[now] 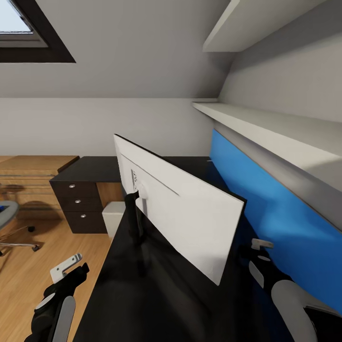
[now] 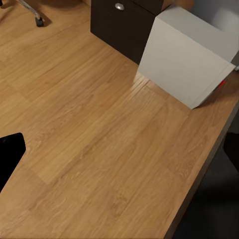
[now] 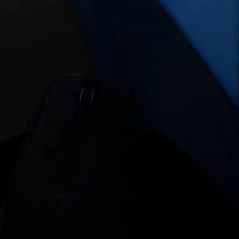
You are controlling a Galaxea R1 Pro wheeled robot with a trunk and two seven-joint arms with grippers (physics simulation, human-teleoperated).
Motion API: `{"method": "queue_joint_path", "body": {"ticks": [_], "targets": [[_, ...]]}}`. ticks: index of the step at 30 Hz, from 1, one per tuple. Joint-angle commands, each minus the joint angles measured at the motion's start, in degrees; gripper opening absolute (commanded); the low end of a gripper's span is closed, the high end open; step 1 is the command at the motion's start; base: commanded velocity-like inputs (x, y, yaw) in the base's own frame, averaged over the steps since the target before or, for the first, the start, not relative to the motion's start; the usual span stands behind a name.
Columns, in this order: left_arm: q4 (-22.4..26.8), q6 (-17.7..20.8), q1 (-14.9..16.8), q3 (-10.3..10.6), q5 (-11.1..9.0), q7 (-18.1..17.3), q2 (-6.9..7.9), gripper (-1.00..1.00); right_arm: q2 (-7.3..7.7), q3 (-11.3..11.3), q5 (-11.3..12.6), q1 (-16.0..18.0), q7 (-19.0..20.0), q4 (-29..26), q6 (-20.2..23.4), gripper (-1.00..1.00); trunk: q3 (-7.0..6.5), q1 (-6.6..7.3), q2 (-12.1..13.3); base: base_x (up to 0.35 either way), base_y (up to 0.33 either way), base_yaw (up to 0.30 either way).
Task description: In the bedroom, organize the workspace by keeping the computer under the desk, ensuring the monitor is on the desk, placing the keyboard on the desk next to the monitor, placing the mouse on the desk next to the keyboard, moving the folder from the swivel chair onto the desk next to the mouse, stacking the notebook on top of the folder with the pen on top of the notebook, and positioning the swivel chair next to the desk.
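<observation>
The monitor (image 1: 190,209) stands on the black desk (image 1: 156,304), its pale grey back towards me, on a thin black stand (image 1: 136,221). The light grey computer (image 1: 114,216) sits on the floor under the desk beside the dark drawers (image 1: 78,204); it is also in the left wrist view (image 2: 186,55). The grey swivel chair (image 1: 7,221) shows at the far left, apart from the desk. My left gripper (image 1: 71,268) hangs over the floor off the desk's left edge, its dark fingers (image 2: 10,154) spread wide with nothing between. My right gripper (image 1: 261,247) is low behind the monitor's near end, by the blue wall panel.
A blue wall panel (image 1: 280,223) backs the desk, with two pale shelves (image 1: 266,128) above it. An oak dresser (image 1: 33,166) stands far left. Oak floor (image 2: 89,124) lies open left of the desk. A chair caster (image 2: 38,21) rests near the drawers. The right wrist view is nearly black.
</observation>
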State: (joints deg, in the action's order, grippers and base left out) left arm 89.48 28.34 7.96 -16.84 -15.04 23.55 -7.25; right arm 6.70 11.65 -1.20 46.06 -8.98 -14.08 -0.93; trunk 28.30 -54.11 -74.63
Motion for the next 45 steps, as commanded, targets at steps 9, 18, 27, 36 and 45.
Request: {"method": "queue_joint_path", "body": {"ticks": [9, 18, 27, 36, 45], "targets": [[0.08, 0.22, 0.06, -0.03, -0.6, 0.27, -0.04, 1.0, -0.04, 0.04, 0.15, -0.01, 0.02, 0.2, 0.23, -1.0, 0.07, -0.01, -0.03, 0.0, 0.0, 0.0], [-0.3, 0.17, 0.04, 2.23, -0.44, 0.34, -0.19, 1.0, -0.1, 0.13, 0.23, -0.04, 0.02, -6.62, 0.64, -1.0, 0.07, -0.01, -0.03, 0.0, 0.0, 0.0], [-0.44, 0.14, 0.04, 3.18, -0.43, 0.44, -0.14, 1.0, -0.05, 0.2, 0.23, -0.06, 0.02, -6.88, 0.76, -1.0, 0.07, -0.01, -0.03, -0.036, 0.0, 0.0], [-0.45, 0.25, 0.04, 3.2, -0.44, 0.44, 0.01, 1.0, -0.02, 0.21, 0.23, -0.1, 0.02, -7.62, 1.38, -1.0, 0.07, -0.01, -0.03, -0.292, 0.0, 0.0], [-0.45, 0.37, 0.06, 3.09, -0.51, 0.44, 0.13, 1.0, -0.1, 0.22, 0.23, -0.18, 0.02, -10.55, 3.08, -1.0, 0.07, -0.01, -0.03, -0.333, 0.091, 0.0]]}}
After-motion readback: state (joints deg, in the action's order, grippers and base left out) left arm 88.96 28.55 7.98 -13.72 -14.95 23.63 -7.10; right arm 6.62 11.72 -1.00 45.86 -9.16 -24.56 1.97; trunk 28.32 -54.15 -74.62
